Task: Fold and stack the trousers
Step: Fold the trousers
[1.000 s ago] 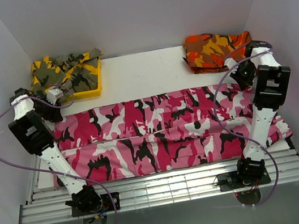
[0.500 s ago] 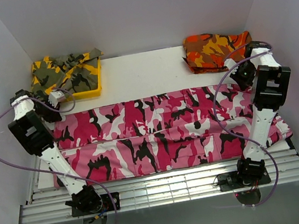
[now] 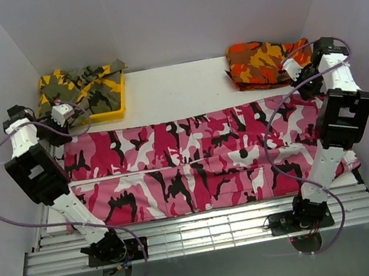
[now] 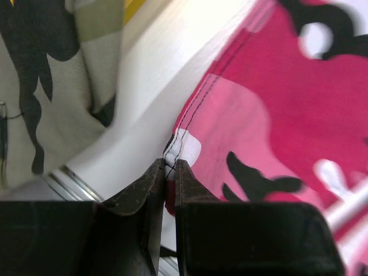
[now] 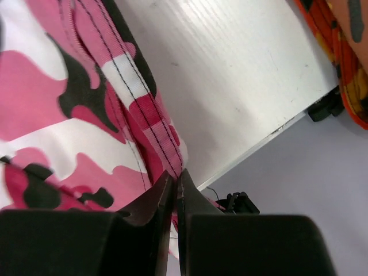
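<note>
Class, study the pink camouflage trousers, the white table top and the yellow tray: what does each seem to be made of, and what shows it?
The trousers look like matt woven cloth, perhaps cotton: stitched seams, soft creases. The table top looks a hard, smooth white board, faintly streaked; material unclear. The tray is probably plastic: even yellow, raised rim.

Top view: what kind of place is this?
Probably a lab test cell: white table boxed in by plain walls, aluminium rail carrying the arm bases, trousers spread across it.
</note>
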{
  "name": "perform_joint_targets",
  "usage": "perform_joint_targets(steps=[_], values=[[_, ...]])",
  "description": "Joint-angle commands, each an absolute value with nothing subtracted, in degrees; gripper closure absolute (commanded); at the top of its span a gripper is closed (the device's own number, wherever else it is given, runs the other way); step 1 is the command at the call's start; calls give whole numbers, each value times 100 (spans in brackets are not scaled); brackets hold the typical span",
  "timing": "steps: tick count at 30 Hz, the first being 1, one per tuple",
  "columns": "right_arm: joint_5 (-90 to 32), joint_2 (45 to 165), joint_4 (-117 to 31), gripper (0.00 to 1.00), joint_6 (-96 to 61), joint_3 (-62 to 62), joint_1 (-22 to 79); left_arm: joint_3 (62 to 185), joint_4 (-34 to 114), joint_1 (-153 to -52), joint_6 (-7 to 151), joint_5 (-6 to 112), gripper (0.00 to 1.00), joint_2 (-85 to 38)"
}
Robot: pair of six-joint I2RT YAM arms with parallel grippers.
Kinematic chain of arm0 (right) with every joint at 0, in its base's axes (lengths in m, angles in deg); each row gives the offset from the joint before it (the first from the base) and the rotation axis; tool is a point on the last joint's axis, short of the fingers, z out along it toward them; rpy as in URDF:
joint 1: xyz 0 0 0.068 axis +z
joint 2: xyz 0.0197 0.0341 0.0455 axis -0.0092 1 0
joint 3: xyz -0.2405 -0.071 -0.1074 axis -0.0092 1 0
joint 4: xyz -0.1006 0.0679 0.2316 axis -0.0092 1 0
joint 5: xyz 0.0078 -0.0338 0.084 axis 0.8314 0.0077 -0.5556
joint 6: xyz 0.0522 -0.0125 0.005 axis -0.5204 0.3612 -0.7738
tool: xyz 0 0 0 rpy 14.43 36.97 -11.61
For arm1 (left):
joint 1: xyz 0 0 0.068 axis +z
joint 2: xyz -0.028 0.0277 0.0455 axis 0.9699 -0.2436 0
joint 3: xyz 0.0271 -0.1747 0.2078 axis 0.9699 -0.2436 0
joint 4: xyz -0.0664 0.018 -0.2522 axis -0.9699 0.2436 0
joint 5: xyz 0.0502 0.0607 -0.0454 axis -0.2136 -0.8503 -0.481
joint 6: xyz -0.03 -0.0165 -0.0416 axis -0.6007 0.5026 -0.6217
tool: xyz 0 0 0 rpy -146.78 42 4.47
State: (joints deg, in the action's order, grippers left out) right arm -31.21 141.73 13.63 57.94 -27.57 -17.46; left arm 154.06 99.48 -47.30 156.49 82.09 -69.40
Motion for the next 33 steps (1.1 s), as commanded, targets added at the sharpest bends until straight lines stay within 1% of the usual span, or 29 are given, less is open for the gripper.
perform_joint_targets(steps=[1,2,4,5,7,12,14,15,19,22,25,27,32,33], values=[[-3351,13449,1415,92,6641,-2322,-1776,14765,10463,-4663,15779,8711,100,-5542],[-3342,13344,1353,92,6668,-1955,-1784,14171,10402,-4654,15831,8668,100,-5314],[-3298,13001,1239,92,6756,-1549,-1810,13562,10305,-4567,16076,8650,100,-4672],[-3290,12878,1212,92,6965,-1095,-1819,13010,10261,-4532,16191,8519,100,-4487],[-3202,12500,1098,92,7159,-600,-1872,12576,10252,-4391,16375,8386,100,-4117],[-3026,11788,756,92,7757,875,-1951,11557,10761,-3865,16781,8263,100,-3844],[-2965,11638,720,92,7837,1167,-1960,11240,10788,-3776,16912,8071,100,-3765],[-2947,11603,659,92,7916,1299,-1960,10873,10710,-3758,16904,7965,100,-3756],[-2859,11637,667,92,7969,1800,-1943,10081,9939,-3758,16843,7429,100,-3905],[-2561,11795,519,92,7934,2056,-1899,9946,9401,-3784,16326,7147,100,-4343],[-2183,12050,55,92,7689,2407,-1741,10323,8908,-3854,15562,7164,100,-4994],[-1972,12436,-88,92,7443,2330,-1601,10745,8828,-3977,15209,7217,100,-5406],[-1971,13638,-107,92,6355,1259,-1459,11359,8380,-4373,14260,7173,100,-5873],[-1980,13815,-80,92,6239,813,-1442,11474,8310,-4495,14111,7147,100,-5970]])
